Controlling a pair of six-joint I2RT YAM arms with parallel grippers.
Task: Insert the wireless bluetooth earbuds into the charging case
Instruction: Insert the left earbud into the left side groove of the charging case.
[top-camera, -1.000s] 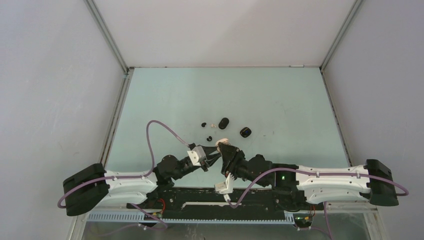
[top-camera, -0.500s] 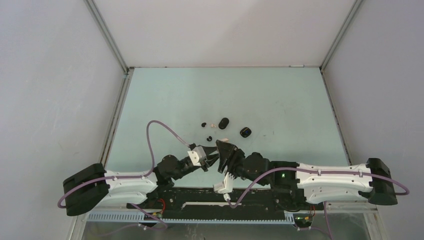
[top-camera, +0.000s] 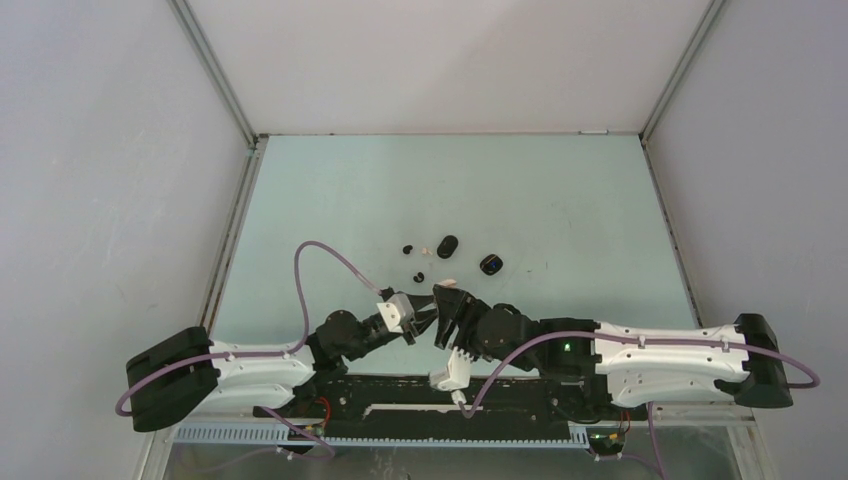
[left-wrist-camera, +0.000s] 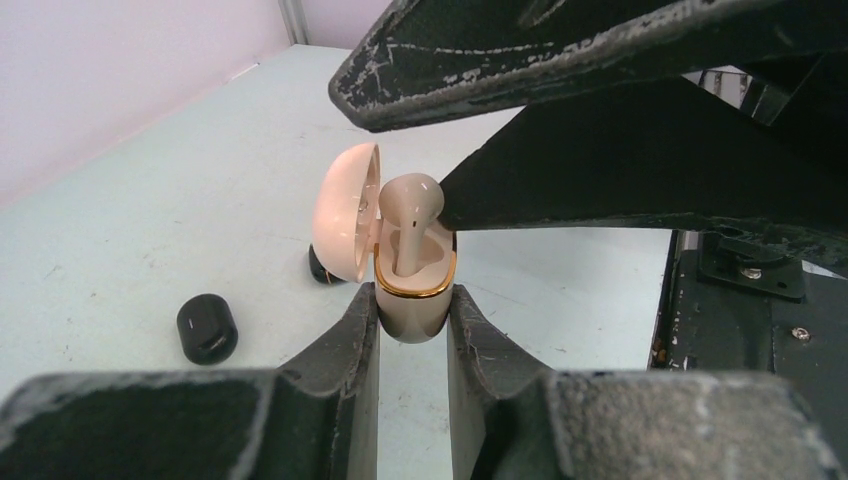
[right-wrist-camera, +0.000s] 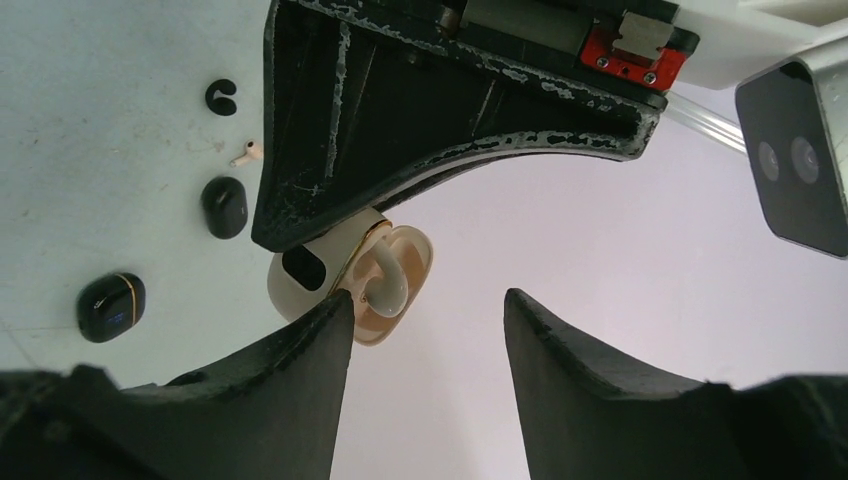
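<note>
An earbud (left-wrist-camera: 409, 212) stands in the case (left-wrist-camera: 412, 312), which the left end effector (left-wrist-camera: 412, 300) grips above the table (left-wrist-camera: 150, 230).

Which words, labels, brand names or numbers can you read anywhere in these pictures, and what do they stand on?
No text can be read in any view.
Cream case and the earbud standing in it: plain, no print seen.
Black case on the table: only a gold line, no lettering seen.
Red part on the left arm: too small to show any marking.
</note>
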